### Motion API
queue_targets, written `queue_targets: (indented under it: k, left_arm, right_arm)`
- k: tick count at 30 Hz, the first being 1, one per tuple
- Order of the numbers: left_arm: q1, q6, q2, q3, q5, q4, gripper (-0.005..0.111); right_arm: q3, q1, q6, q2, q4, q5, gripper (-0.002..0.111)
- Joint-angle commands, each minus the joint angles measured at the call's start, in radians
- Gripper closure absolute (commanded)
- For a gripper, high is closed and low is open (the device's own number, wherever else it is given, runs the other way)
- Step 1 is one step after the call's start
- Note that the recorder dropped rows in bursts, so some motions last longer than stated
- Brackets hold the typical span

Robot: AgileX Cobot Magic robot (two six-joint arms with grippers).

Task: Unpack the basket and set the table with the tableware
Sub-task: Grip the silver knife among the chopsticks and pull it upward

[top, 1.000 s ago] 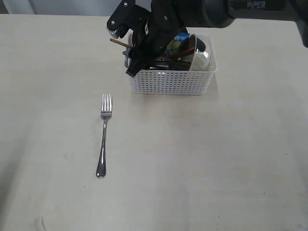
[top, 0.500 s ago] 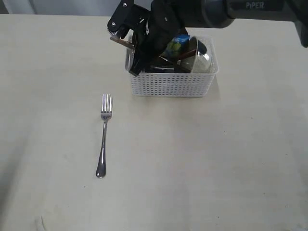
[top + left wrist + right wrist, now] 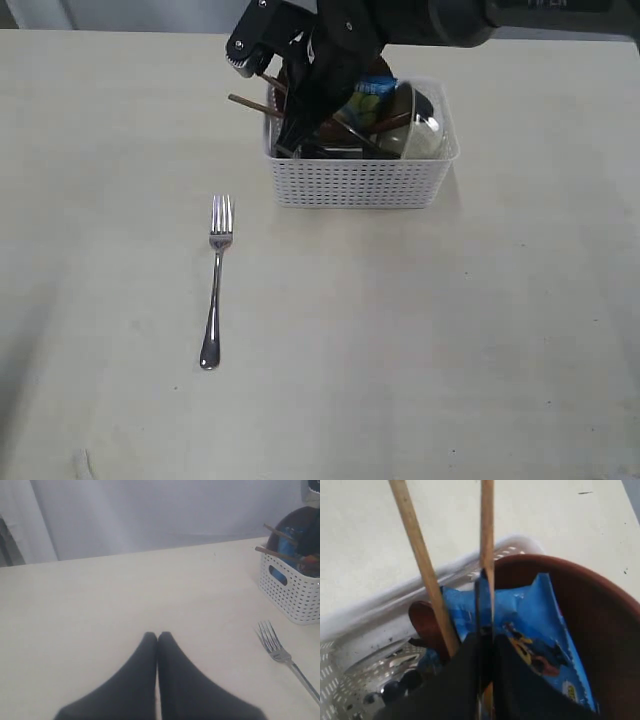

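Note:
The white basket (image 3: 355,185) stands at the table's (image 3: 450,330) far middle, packed with tableware. My right gripper (image 3: 288,138) reaches down into its left end. In the right wrist view the right gripper (image 3: 487,642) is shut on one wooden chopstick (image 3: 487,530); the other chopstick (image 3: 417,555) leans beside it. Around them are the reddish spoon (image 3: 427,622), the blue snack bag (image 3: 540,615), the brown plate (image 3: 600,610) and the steel cup (image 3: 385,675). A steel fork (image 3: 215,275) lies on the table. My left gripper (image 3: 158,636) is shut and empty, high over bare table.
In the left wrist view the fork (image 3: 280,655) and the basket (image 3: 295,592) lie off to one side of the left gripper. The right arm's dark body hangs over the basket's far left corner. A chopstick end (image 3: 250,102) sticks out past the basket's left rim.
The basket has slid slightly toward the near right as the right gripper shifted inside it. The chopstick end sticking out left has dropped a little. The fork has not moved.

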Motion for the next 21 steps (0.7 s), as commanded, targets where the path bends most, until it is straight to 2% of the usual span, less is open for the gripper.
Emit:
queue_targets:
  k: [1,21]
  left_arm:
    - [0.001,-0.003,-0.003,0.002,-0.008,-0.003,0.107]
    - [0.001,-0.003,-0.003,0.002,-0.008,0.002,0.107]
  right_arm:
    - [0.004,0.0,0.015,0.001,0.015,0.068,0.109]
    - [0.004,0.0,0.01,0.019,0.015,0.055,0.109]
